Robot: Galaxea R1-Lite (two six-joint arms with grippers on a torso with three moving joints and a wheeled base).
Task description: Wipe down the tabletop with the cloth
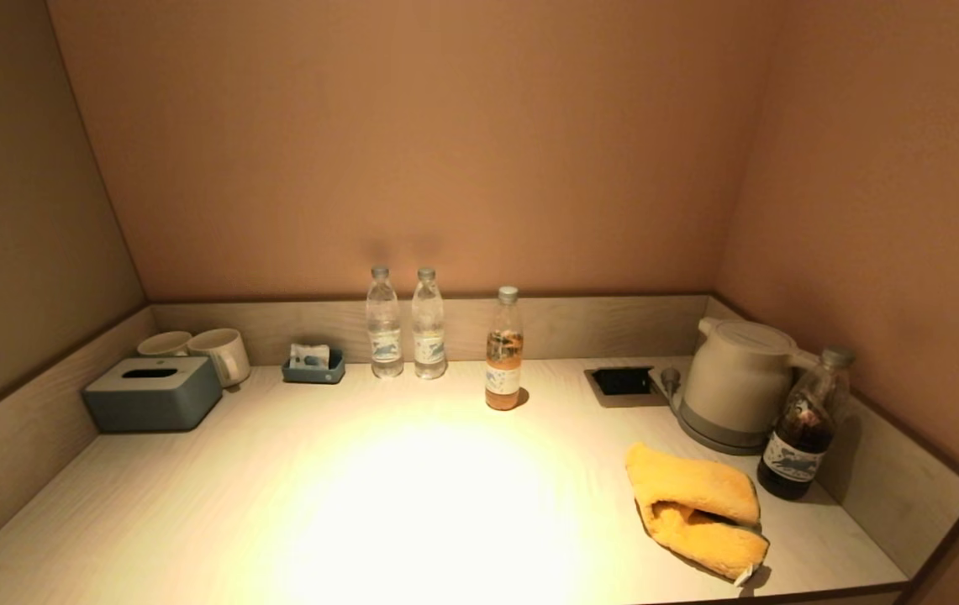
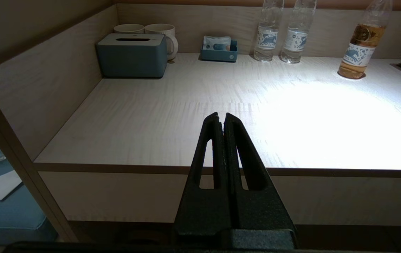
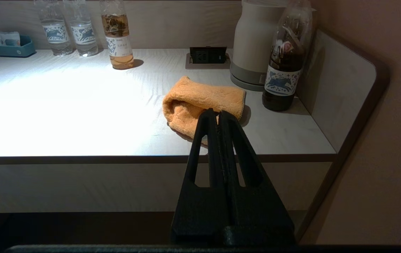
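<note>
The yellow-orange cloth [image 1: 698, 508] lies folded on the pale wood-grain tabletop [image 1: 412, 504] at the front right, just in front of the kettle; it also shows in the right wrist view [image 3: 200, 102]. My right gripper [image 3: 219, 113] is shut and empty, held off the counter's front edge, pointing at the cloth without touching it. My left gripper [image 2: 220, 115] is shut and empty, held off the front edge towards the left side of the tabletop [image 2: 151, 123]. Neither gripper shows in the head view.
A beige kettle [image 1: 735, 382] and a dark bottle [image 1: 803, 428] stand behind the cloth. A socket recess [image 1: 622, 382], an orange-drink bottle [image 1: 503, 361], two water bottles [image 1: 405, 323], a small blue tray [image 1: 313, 365], two mugs [image 1: 197, 349] and a blue tissue box [image 1: 151, 393] line the back.
</note>
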